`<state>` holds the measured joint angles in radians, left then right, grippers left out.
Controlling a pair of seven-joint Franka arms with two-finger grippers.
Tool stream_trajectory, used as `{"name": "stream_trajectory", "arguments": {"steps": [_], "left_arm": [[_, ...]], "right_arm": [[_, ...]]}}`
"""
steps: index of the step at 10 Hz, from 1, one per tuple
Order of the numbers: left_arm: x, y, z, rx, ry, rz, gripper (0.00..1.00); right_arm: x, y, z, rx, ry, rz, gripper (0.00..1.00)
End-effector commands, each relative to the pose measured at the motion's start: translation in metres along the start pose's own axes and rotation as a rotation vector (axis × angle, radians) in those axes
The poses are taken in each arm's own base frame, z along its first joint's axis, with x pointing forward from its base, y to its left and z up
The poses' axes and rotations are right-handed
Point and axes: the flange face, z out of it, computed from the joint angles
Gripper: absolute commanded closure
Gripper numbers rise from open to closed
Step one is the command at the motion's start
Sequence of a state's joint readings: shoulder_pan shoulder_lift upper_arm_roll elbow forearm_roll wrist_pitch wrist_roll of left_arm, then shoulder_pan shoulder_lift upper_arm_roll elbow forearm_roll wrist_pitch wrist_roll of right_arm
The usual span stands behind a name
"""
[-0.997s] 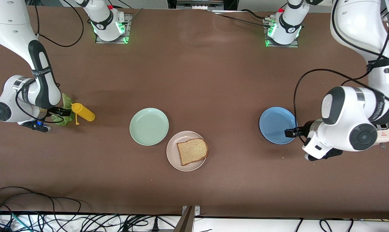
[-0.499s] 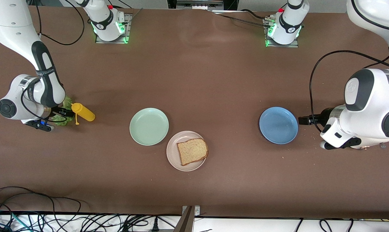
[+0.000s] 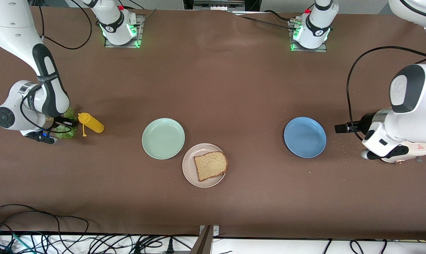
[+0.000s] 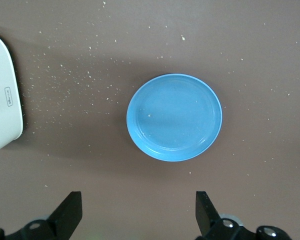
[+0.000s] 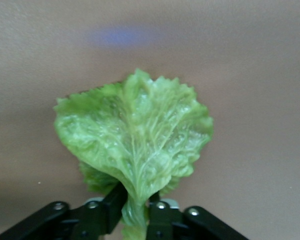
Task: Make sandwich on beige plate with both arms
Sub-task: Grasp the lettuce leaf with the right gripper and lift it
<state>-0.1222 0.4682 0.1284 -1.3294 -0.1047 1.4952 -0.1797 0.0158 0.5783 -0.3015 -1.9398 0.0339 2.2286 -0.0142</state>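
Lettuce (image 5: 135, 135) is what we see pinched at the stem by the right claw (image 5: 135, 210), its two fingers clamped together on the leaf at the right arm's end of the worktop (image 3: 234, 88). From the front view we catch only a green edge of that leaf beside the yellow squeeze bottle (image 3: 90, 122), which lies on its side just next to it.

Over at the other end, we have the left claw (image 4: 140, 212) hanging with its fingers wide apart and nothing between them, above bare worktop just beside the blue plate (image 3: 305, 137). Crumbs are scattered around that plate, and a white appliance (image 4: 2, 102) sits near it at the left arm's end.

Middle of the worktop now: the beige plate (image 3: 190, 169) carries one slice of brown bread (image 3: 211, 165), lying flat and uncovered. We see the mint-green plate (image 3: 163, 138) near the beige one, a little farther from the front camera and toward the right arm's end.
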Motion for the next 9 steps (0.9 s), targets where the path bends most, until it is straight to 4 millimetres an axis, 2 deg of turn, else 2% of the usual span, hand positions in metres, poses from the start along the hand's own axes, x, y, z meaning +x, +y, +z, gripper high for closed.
{"name": "stream_trajectory", "arguments": {"steps": [1,3,5,7,8,9], "left_arm": [[-0.001,-0.018,-0.005,0.016,0.028,0.0,0.0],[0.0,-0.018,-0.01,0.016,0.042,-0.001,0.0],[0.001,-0.019,-0.01,0.051,0.047,0.002,0.0],[0.001,-0.021,-0.01,0.055,0.048,0.0,0.0],[0.001,-0.02,-0.01,0.055,0.048,0.001,0.0],[0.001,-0.021,-0.011,0.054,0.049,0.0,0.0]], "right_arm": [[-0.004,0.001,-0.031,0.027,0.053,-0.041,1.0],[-0.009,0.001,-0.08,0.045,0.059,-0.087,1.0],[-0.012,0.004,-0.145,0.062,0.021,-0.15,1.0],[-0.016,-0.006,-0.203,0.06,-0.039,-0.195,1.0],[-0.023,-0.032,-0.231,0.053,-0.055,-0.238,1.0],[-0.031,-0.069,-0.26,0.039,-0.051,-0.295,1.0]]}}
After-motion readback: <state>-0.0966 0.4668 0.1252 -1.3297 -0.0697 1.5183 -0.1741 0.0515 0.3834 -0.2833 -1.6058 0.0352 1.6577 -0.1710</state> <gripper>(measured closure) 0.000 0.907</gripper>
